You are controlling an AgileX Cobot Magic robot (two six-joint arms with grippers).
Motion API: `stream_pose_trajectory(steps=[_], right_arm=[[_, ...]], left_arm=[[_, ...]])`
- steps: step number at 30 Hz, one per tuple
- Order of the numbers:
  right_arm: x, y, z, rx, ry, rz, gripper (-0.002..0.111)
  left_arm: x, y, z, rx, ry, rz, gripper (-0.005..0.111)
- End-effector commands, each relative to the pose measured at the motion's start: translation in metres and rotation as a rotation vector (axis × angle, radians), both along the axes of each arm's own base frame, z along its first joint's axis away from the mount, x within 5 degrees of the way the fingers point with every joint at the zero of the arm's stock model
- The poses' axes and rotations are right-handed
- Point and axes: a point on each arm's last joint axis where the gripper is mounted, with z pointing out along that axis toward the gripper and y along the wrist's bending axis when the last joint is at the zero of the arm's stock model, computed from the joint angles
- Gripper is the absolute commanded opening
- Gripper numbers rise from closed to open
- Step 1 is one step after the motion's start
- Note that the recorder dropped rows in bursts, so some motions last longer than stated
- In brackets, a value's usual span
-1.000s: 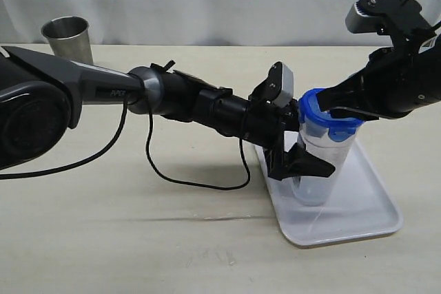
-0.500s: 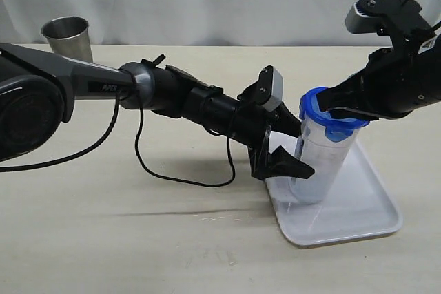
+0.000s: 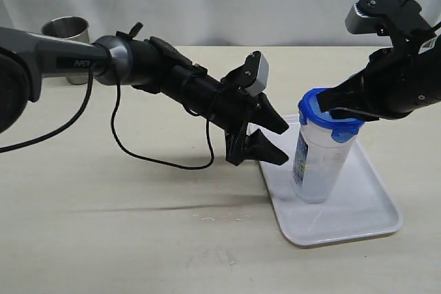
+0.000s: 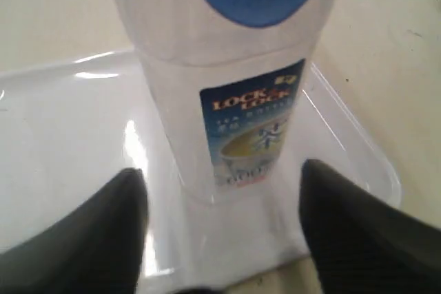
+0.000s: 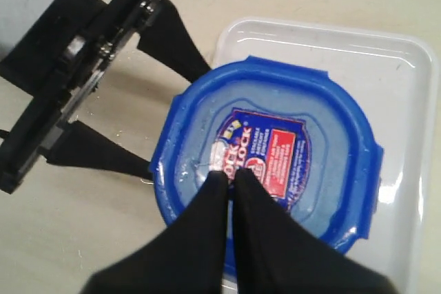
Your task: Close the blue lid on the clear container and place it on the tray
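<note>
Exterior view: the clear container (image 3: 318,163) stood upright on the tray (image 3: 368,208), towards the edge nearest the left arm; the tray lay flat on the desk (image 3: 138,239).
Lid: the blue lid (image 3: 311,103) sat on the container's mouth. One flap (image 3: 342,134) hung down over the wall. Whether any flap was snapped home could not be told.
Right arm: the right gripper (image 3: 332,111) had its jaws closed together and gripped nothing. Its tips rested on the lid's top.
Right wrist view: the tips (image 5: 219,182) touched the edge of the lid's sticker (image 5: 265,153), a little off the lid's middle.
Left arm: the left gripper (image 3: 287,144) had its jaws apart and empty. It was just beside the container, not touching it, over the tray's rim.
Left wrist view: the container's label (image 4: 251,129) sat between the two fingers (image 4: 103,239), with a gap on either side.
Other items: a steel cup (image 3: 67,31) stood at the far back of the desk, well apart; a cable (image 3: 158,160) hung from the left arm.
Progress, judged: the container was already on the tray; only the seal was in doubt.
Risk 1: an off-centre push from above could tip the tall container, which nothing held at the sides.
Risk 2: unlatched flaps would leave the lid merely resting, free to lift off with the tips.
Risk 3: the open jaws were close to the rim, so a sideways move could knock the container or slide the light tray.
Risk 4: the slack cable could drag across the desk.
</note>
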Motion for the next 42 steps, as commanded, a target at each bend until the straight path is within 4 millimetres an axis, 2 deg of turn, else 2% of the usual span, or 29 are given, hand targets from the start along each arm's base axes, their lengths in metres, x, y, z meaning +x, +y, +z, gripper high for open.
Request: stream_pose_trajectory(steps=[1, 4, 5, 8, 14, 18, 22, 25, 31, 34, 36, 37, 38, 40, 41, 42], right_arm=[[0.000, 0.000, -0.002, -0.008, 0.009, 0.010, 0.004], [0.000, 0.000, -0.002, -0.008, 0.009, 0.010, 0.004], [0.000, 0.000, -0.002, -0.008, 0.009, 0.010, 0.004], [-0.002, 0.000, 0.003, -0.006, -0.017, 0.012, 0.004], [-0.019, -0.005, 0.036, 0.020, -0.169, 0.016, 0.004], [-0.040, -0.008, 0.065, 0.056, -0.296, 0.040, 0.004], [-0.060, -0.012, 0.086, 0.076, -0.387, 0.048, 0.004], [-0.079, -0.016, 0.099, 0.090, -0.451, 0.050, 0.004], [-0.137, -0.032, 0.119, 0.123, -0.658, 0.036, 0.004], [-0.168, -0.042, 0.122, 0.127, -0.799, 0.015, 0.004], [-0.190, -0.048, 0.121, 0.147, -0.887, 0.001, 0.004], [-0.207, -0.053, 0.115, 0.161, -0.957, -0.011, 0.004], [-0.217, -0.056, 0.111, 0.170, -0.995, -0.018, 0.004], [-0.240, -0.063, 0.101, 0.175, -1.109, -0.039, 0.004], [-0.255, -0.068, 0.094, 0.195, -1.182, -0.055, 0.004], [-0.260, -0.069, 0.090, 0.202, -1.211, -0.060, 0.004]], left_arm=[[0.001, 0.022, 0.019, 0.130, 0.074, 0.041, 0.029], [0.004, 0.038, 0.028, 0.204, 0.130, 0.113, 0.002], [0.006, 0.043, 0.032, 0.211, 0.142, 0.140, 0.000], [0.011, 0.058, 0.044, 0.203, 0.196, 0.227, 0.000], [0.009, 0.075, 0.071, 0.189, 0.193, 0.240, 0.000], [0.009, 0.081, 0.086, 0.225, 0.180, 0.316, 0.000], [0.007, 0.084, 0.101, 0.241, 0.168, 0.365, 0.000], [0.005, 0.088, 0.119, 0.245, 0.141, 0.433, 0.000], [-0.001, 0.112, 0.173, 0.229, 0.104, 0.742, 0.000], [-0.014, 0.128, 0.197, 0.157, 0.094, 0.871, 0.000], [-0.026, 0.141, 0.207, 0.112, 0.096, 0.961, 0.000], [-0.042, 0.155, 0.217, 0.053, 0.071, 1.062, 0.000], [-0.052, 0.162, 0.219, 0.028, 0.048, 1.108, 0.000], [-0.085, 0.179, 0.228, -0.054, -0.053, 1.233, 0.000], [-0.110, 0.189, 0.230, -0.121, -0.117, 1.316, 0.000], [-0.125, 0.194, 0.232, -0.158, -0.161, 1.352, 0.000]])
